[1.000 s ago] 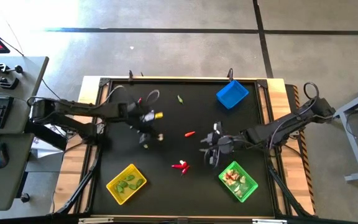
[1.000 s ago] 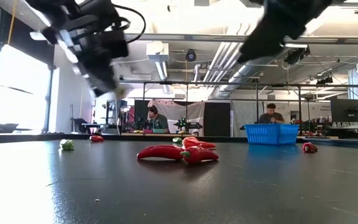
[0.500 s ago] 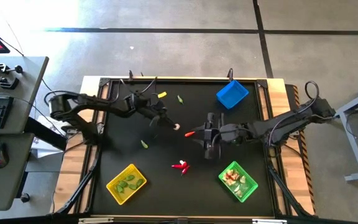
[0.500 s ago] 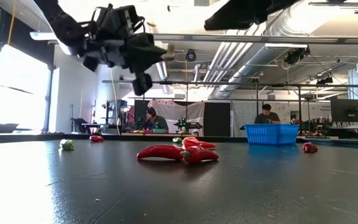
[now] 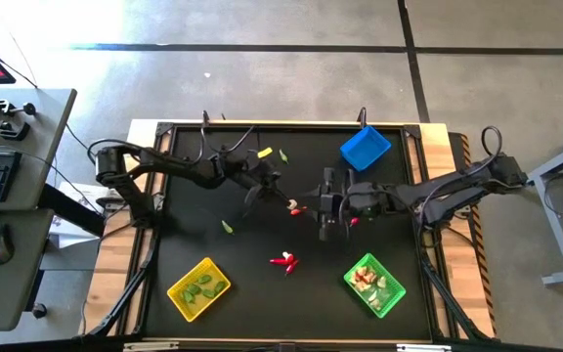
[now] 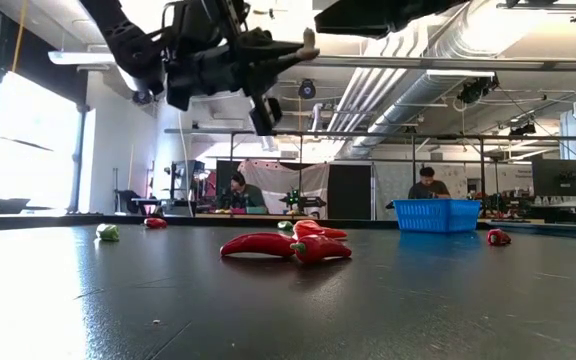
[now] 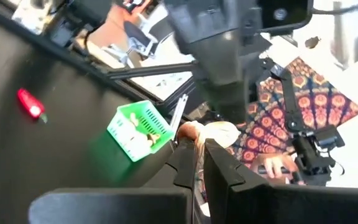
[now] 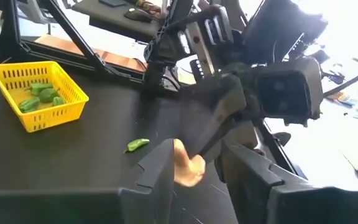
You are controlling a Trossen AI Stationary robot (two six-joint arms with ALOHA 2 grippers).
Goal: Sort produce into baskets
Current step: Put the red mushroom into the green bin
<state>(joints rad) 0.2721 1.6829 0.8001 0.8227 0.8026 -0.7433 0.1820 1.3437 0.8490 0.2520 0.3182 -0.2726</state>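
Note:
My left gripper is shut on a whitish-pink bulb above the middle of the black table. It shows high up in the low view. My right gripper is open and faces it from the right. In the right wrist view its fingers stand on either side of the bulb; I cannot tell whether they touch it. The yellow basket holds green pods. The green basket holds pale bulbs. The blue basket stands at the far right. My left gripper pinches the bulb's near end between its two fingertips. The fingers lie about level and point toward the table's right. The bulb's far end sticks out past the fingertips. It is lifted well clear of the table.
Red chilis lie together at mid-table, near side, and two more lie under the grippers. A green pod lies left of centre and another near the far edge. People sit in the room beyond the table.
My left gripper has gone up and toward the table's right and far side with the bulb, turning from pointing down to about level. My right gripper has gone toward the far edge and a little left, meeting it, so the bulb now sits between its open fingers.

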